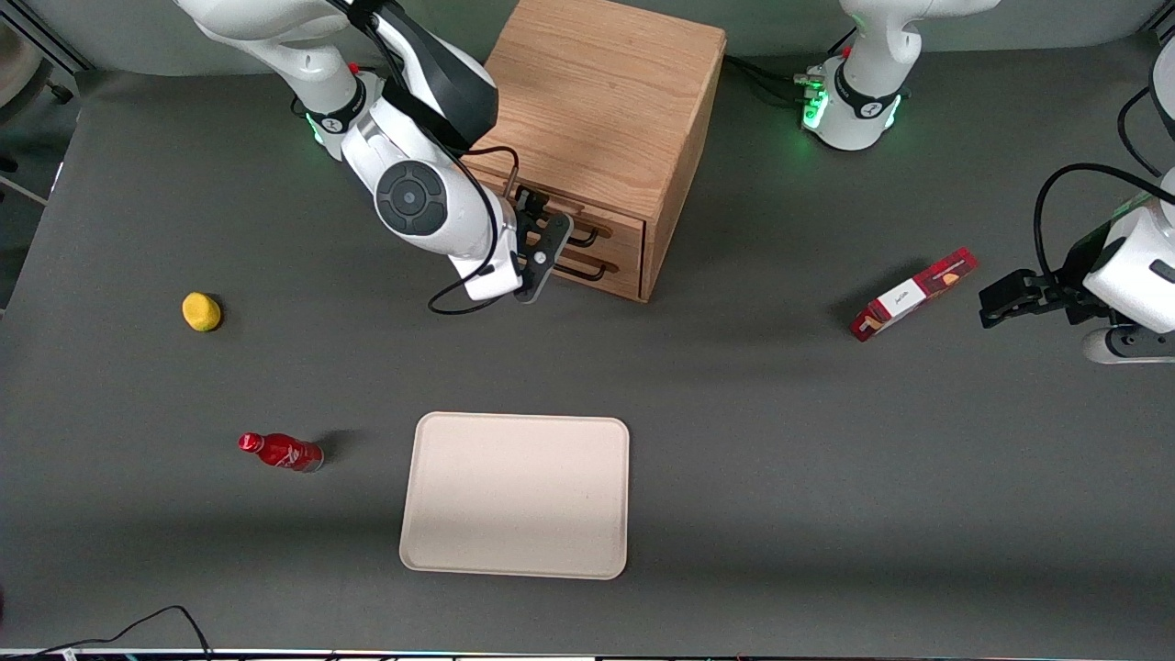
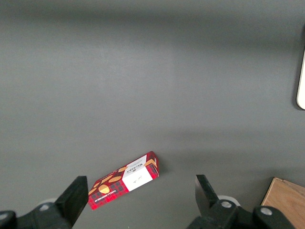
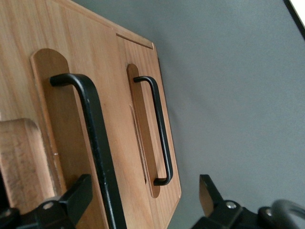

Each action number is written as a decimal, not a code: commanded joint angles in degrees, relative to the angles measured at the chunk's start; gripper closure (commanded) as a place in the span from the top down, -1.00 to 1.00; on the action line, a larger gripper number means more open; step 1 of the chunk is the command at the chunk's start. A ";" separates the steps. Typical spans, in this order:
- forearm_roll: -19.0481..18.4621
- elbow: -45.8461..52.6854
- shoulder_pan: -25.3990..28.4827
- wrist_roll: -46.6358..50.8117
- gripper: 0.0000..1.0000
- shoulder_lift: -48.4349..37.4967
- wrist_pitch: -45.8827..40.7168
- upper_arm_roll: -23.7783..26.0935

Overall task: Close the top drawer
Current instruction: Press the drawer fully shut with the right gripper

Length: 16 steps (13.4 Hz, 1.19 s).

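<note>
The oak cabinet (image 1: 601, 101) stands at the back of the table. Its top drawer (image 1: 617, 229) has a black wire handle (image 1: 587, 237) and sits above the lower drawer front (image 1: 624, 275). My right gripper (image 1: 542, 250) is directly in front of the drawer fronts, at the working arm's end of the handles. In the right wrist view the gripper (image 3: 140, 200) is open and holds nothing. The top drawer's front (image 3: 62, 138) is very close, and its handle (image 3: 95, 138) runs between the two fingers. The lower front (image 3: 138, 95) and its handle (image 3: 159, 124) lie beside it. Whether the top drawer stands out from the cabinet is unclear.
A beige tray (image 1: 514, 496) lies nearer the front camera than the cabinet. A yellow lemon (image 1: 201, 311) and a lying red bottle (image 1: 280, 452) are toward the working arm's end. A red cookie box (image 1: 913, 294) lies toward the parked arm's end and shows in the left wrist view (image 2: 126, 180).
</note>
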 commanded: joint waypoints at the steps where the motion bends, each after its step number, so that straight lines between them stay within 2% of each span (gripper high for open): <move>1: 2.06 -1.79 -0.82 0.88 1.00 -1.75 1.01 0.81; 9: 2.06 -0.65 -0.91 1.05 1.00 -1.75 0.22 1.78; 13: 2.06 7.59 -1.08 1.05 1.00 -1.84 -5.84 1.78; 16: 1.89 11.56 -1.96 2.28 1.00 -5.86 -7.87 1.69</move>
